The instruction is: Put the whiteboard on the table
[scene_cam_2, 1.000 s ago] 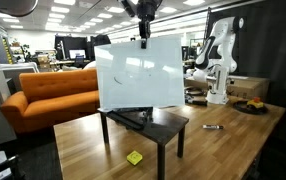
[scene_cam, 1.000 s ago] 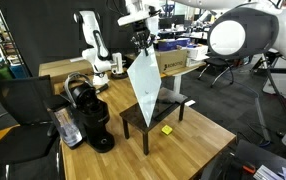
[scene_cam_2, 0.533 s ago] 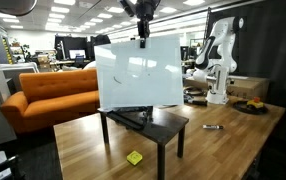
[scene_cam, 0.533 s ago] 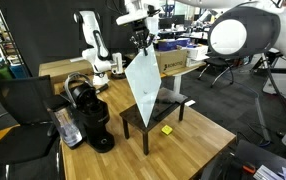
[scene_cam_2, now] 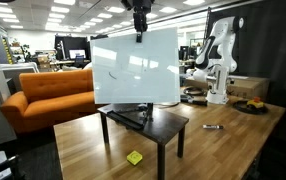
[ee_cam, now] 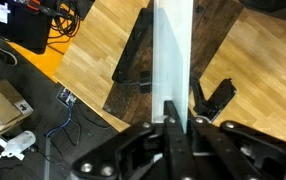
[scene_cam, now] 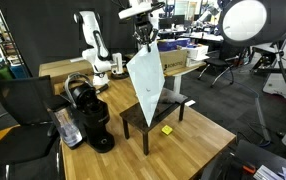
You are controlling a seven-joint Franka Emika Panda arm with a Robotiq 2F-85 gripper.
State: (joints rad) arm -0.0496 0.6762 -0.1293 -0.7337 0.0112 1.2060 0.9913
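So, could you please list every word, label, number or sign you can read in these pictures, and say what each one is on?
No text can be read in any view.
On the whiteboard: only faint marks, too faint to read as words.
On the cardboard box: any print is too small and blurred to read.
On the coffee machine: no brand or label can be made out.

a small dark-brown four-legged wooden stand (scene_cam: 175, 104) shows in both exterior views, with a flat black part (scene_cam_2: 131, 116) lying on its top. a small yellow block (scene_cam_2: 134, 158) lies near its legs. a black coffee machine (scene_cam: 89, 118) sits apart from it, beside a black office chair (scene_cam: 18, 115). an orange sofa (scene_cam_2: 51, 96) stands behind.
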